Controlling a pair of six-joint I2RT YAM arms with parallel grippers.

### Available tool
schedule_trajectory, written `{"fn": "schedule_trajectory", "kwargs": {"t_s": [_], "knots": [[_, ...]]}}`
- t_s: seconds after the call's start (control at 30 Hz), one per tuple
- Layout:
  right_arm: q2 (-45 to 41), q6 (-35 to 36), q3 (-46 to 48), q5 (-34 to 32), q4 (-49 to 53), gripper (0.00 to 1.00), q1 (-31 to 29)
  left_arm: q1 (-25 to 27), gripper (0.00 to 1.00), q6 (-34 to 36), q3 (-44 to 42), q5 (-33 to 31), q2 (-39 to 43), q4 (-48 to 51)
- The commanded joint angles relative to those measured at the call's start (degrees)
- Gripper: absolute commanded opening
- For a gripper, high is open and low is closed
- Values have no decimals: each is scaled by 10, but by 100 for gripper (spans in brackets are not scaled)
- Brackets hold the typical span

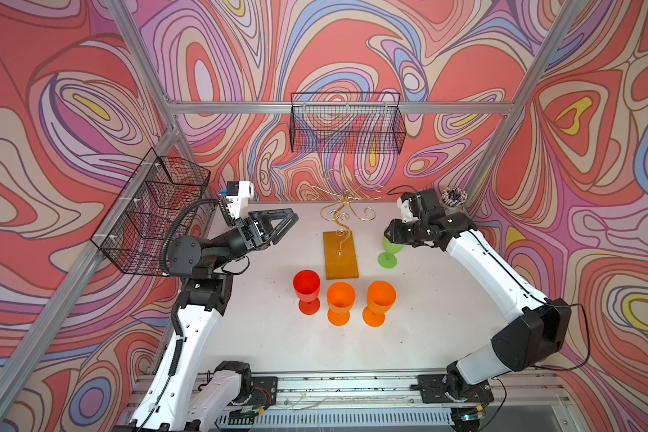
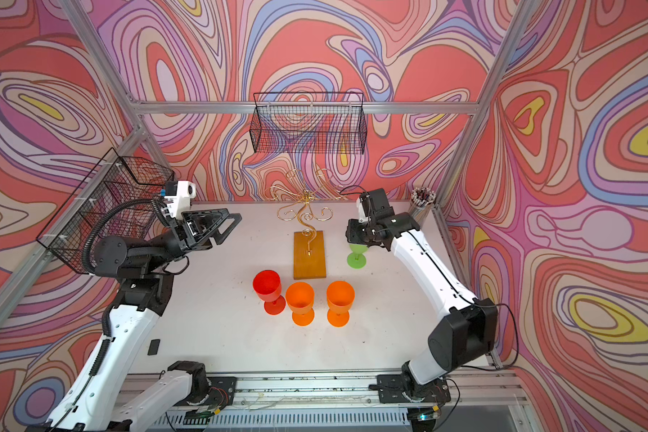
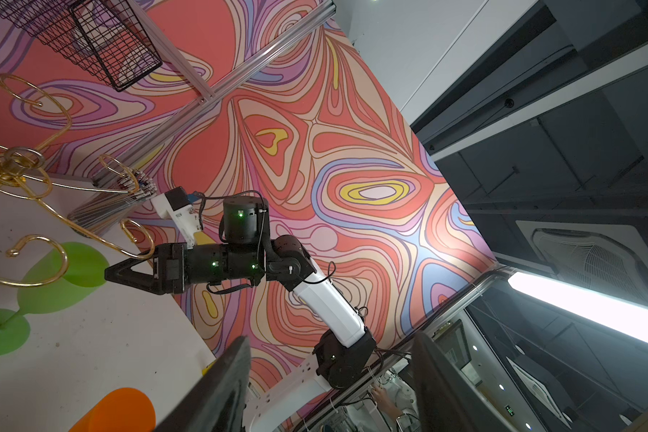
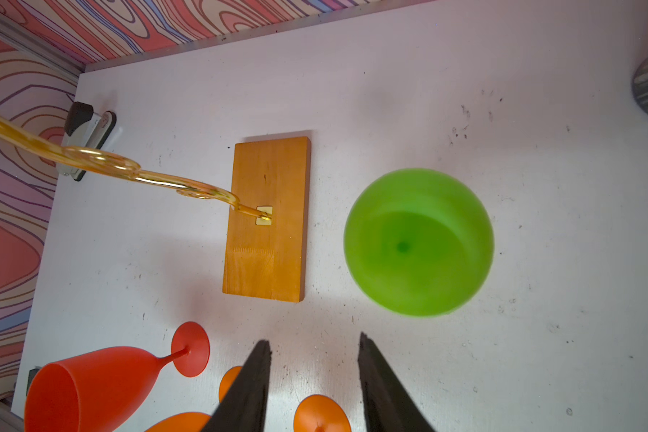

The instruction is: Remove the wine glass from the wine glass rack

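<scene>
- Nearest you, the red glass (image 1: 306, 286) and orange glasses (image 1: 341, 299) stand upright on the surface (image 1: 277, 344).
- Beyond, the green wine glass (image 4: 418, 243) stands beside the wine glass rack (image 1: 340, 258), off it.
- Right fingers (image 4: 253, 381), released, hover above it; left fingers (image 3: 217, 389) are released and empty.

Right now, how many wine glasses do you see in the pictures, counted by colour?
Red wine glass: 1
Orange wine glasses: 2
Green wine glass: 1
Total: 4
</scene>
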State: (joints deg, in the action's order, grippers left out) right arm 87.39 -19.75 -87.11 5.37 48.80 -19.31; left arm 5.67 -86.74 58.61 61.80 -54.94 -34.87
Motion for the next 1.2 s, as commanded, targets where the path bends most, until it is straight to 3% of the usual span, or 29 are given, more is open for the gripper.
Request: {"fn": "schedule_trajectory", "kwargs": {"t_s": [0.0,0.2,0.33,0.4,0.47,0.53,0.67,0.77,0.97,1.17], "knots": [[-56,14,8,-44,-16,41,-1,0,68,25,16,13,6,22],[-152,34,32,-113,-13,40,-1,0,70,146,49,6,18,178],[-211,44,71,-199,-40,42,-1,0,74,288,89,-25,27,343],[-237,51,105,-236,-73,44,-1,0,78,398,118,-81,35,466],[-262,58,149,-273,-121,48,-1,0,82,506,148,-175,41,590],[-281,73,193,-298,-176,53,-1,0,84,566,151,-269,48,643],[-303,120,290,-364,-312,66,-1,0,87,637,101,-473,81,654],[-301,138,343,-407,-390,72,-1,0,88,670,43,-586,105,618],[-267,160,417,-424,-502,79,12,0,91,710,-71,-720,108,530],[-215,138,459,-398,-567,81,64,0,93,679,-140,-780,74,439]]}}
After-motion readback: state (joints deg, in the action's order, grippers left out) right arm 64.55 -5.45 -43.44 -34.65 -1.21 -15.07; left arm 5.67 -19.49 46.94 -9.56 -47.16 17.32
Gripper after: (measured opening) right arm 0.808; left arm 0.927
